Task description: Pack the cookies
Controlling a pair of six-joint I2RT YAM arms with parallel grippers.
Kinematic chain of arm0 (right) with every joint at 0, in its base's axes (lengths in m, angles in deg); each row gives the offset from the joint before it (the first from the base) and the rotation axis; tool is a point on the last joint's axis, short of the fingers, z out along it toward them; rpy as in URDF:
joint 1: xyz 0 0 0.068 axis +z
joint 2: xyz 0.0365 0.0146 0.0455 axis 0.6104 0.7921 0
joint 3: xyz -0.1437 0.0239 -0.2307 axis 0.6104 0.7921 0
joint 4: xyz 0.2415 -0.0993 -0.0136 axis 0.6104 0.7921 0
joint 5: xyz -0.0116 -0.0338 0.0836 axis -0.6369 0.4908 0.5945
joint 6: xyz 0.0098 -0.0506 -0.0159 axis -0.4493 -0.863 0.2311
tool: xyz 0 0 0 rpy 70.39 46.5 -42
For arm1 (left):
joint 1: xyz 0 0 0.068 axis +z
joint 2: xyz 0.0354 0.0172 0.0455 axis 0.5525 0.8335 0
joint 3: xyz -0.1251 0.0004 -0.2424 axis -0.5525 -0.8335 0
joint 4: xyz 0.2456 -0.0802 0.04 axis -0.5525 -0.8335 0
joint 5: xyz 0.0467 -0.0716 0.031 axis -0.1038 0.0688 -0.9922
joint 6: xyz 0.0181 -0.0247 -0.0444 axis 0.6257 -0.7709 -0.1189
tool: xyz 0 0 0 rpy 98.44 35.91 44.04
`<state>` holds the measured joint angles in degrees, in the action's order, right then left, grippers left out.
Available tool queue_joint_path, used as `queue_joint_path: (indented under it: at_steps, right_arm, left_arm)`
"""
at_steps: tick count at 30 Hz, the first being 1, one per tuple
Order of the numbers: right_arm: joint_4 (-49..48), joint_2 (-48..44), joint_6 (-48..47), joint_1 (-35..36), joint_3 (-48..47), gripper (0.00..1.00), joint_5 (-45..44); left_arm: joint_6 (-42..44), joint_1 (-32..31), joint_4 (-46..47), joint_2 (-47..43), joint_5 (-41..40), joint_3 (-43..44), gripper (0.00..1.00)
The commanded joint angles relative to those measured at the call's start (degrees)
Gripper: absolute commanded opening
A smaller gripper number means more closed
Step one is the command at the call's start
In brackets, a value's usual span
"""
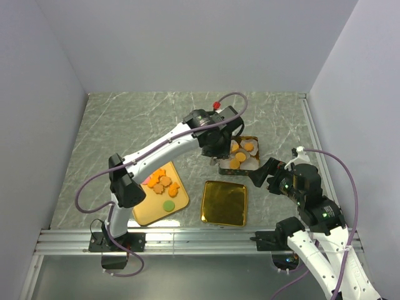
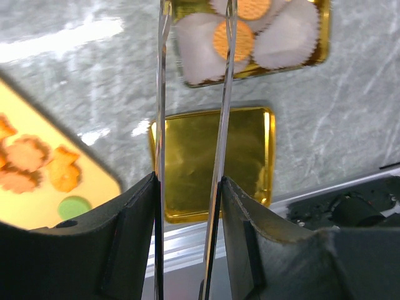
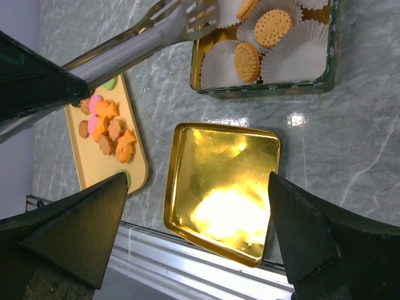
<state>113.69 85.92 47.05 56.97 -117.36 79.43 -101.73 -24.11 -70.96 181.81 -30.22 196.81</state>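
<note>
Tongs (image 2: 161,125) fill the left gripper (image 2: 187,187): its jaws are clamped on the two steel blades, pressing them partway together but not closed. The tips reach over the tin (image 1: 253,142), at about one o'clock from the gold lid (image 1: 224,202) in the overhead view. Seen from the right wrist, they look empty. The right gripper (image 3: 197,212) hangs above that lid with its jaws wide apart, holding nothing.

The cookies (image 1: 164,183) are split between two places. Most lie in a tight cluster on the yellow tray (image 1: 150,214) at nine o'clock from the lid, some touching one another. A few orange ones sit in white paper cups (image 3: 294,59) inside the tin.

I'd judge them light, stiff and brittle: dry enough not to slip, yet ready to chip or snap under a hard squeeze. Lying flat, they offer only a thin edge, so the blades would best pinch gently across the rim at opposite sides. Taking one from the cluster's outer edge first should keep its neighbours from being dragged along.
</note>
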Motion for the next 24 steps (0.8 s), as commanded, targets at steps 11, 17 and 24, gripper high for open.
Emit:
queue_joint_path:
  at_steps: [11,17,24]
  right_arm:
    - [-1.65,0.56,-0.57,0.33,0.04,1.00,0.81]
    - [-2.35,1.17,-0.30,0.25,0.66,1.00,1.78]
    - [-3.06,1.35,0.05,0.25,1.45,1.00,2.66]
  left_arm:
    - [-8.24,1.66,-3.43,-26.08,-6.38,-26.31,0.50]
    - [-12.90,1.75,-4.57,-36.99,-6.47,-39.86,0.51]
    - [-17.04,1.75,-5.19,-45.86,-5.07,-50.34,0.50]
